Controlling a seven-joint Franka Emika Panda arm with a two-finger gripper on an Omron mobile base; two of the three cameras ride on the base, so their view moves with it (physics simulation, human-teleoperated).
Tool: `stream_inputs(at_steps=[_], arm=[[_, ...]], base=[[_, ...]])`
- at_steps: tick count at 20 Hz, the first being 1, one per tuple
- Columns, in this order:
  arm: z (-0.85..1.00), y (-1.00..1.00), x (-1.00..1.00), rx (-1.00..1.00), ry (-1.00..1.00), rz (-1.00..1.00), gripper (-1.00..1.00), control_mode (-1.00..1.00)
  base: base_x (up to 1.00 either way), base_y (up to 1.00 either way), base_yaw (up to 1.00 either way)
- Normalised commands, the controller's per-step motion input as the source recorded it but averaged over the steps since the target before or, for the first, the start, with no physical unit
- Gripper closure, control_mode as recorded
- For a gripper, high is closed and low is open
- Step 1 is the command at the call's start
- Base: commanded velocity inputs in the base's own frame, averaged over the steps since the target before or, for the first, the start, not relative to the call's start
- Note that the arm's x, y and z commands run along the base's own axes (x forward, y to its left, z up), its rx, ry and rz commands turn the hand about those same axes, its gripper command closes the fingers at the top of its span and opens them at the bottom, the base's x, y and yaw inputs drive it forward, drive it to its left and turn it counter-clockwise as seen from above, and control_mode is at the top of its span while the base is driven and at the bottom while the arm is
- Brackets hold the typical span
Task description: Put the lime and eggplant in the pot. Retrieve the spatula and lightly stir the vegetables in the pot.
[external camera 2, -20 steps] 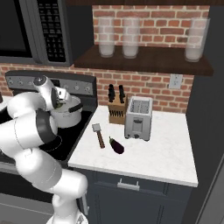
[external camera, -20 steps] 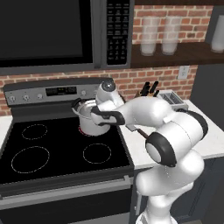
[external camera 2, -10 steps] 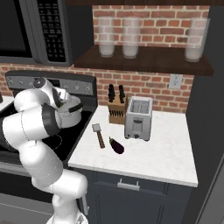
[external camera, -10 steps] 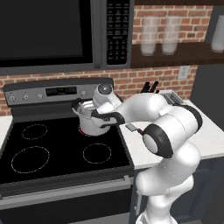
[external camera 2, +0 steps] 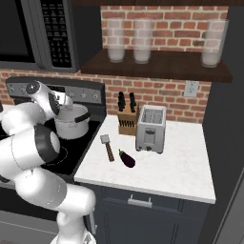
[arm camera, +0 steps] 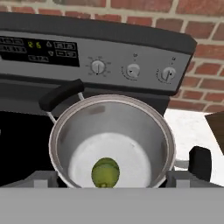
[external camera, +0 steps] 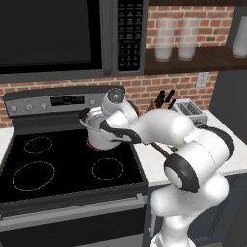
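Lime (arm camera: pixel 105 172) is seen low centre in the hand view, lying loose inside the pot (arm camera: pixel 164 131); fingers spread, empty. Eggplant (external camera 2: pixel 127 158) on the tabletop (external camera 2: pixel 181 167) should be approached next, lengthwise grasp avoided.

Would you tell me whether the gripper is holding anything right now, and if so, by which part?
Nothing is held. The lime lies loose on the floor of the pot, below the gripper.

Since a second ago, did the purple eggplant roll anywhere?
No. The eggplant lies on the white counter just right of the spatula, in front of the toaster, same as before.
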Motion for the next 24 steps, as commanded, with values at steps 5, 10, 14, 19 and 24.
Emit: stream_inputs(at_steps=[5, 10, 14, 19, 24], arm=[[0.56, -0.31, -0.9, 0.02, -0.07, 0.0, -1.0, -1.0], [0.18, -0.75, -1.0, 0.09, 0.0, 0.0, -1.0, -1.0], [0.0, -1.0, -1.0, 0.1, 0.0, -0.03, -1.0, -1.0], [-0.09, -1.0, -1.0, 0.06, 0.01, -0.07, -1.0, -1.0], [-0.17, -1.0, -0.83, 0.01, 0.04, -0.06, -1.0, -1.0]], base=[[0.0, 0.0, 0.0], [0.0, 0.0, 0.0], [0.0, 0.0, 0.0], [0.0, 0.0, 0.0], [0.0, 0.0, 0.0]])
